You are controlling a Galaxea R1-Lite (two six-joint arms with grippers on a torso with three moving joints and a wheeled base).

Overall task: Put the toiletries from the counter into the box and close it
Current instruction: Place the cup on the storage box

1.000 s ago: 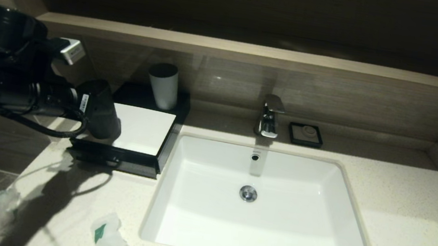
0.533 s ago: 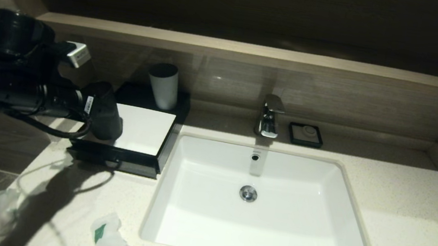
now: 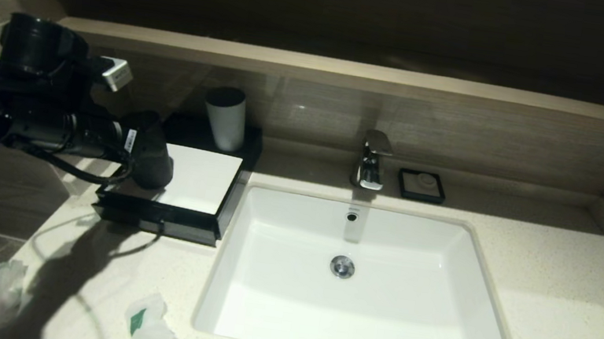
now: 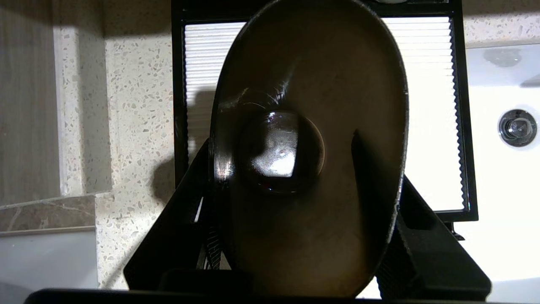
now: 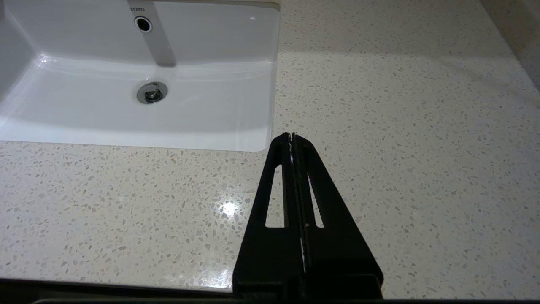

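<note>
I count two sachets [image 3: 148, 327] on the counter [image 3: 550, 319], two cups, one dark grey [image 3: 148, 149] and one white [image 3: 225, 118], one box [image 3: 181, 200], one sink [image 3: 355, 293], one tap [image 3: 373, 158], one soap dish [image 3: 422, 185]

Worktop [image 3: 554, 296]: matt speckled stone. Basin [image 3: 272, 305]: glossy white ceramic. Tap [image 3: 371, 160]: polished metal. Box [image 3: 178, 222]: black frame, finely ribbed white top panel. Sachet [image 3: 148, 329] at seven o'clock of basin: crinkly translucent plastic. Ledge [image 3: 350, 72]: wood-look, matt.

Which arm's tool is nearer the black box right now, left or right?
Left. The left tool, gripping a dark cup, is over the black box. The right tool is shut over the counter by the sink's near right corner.
</note>
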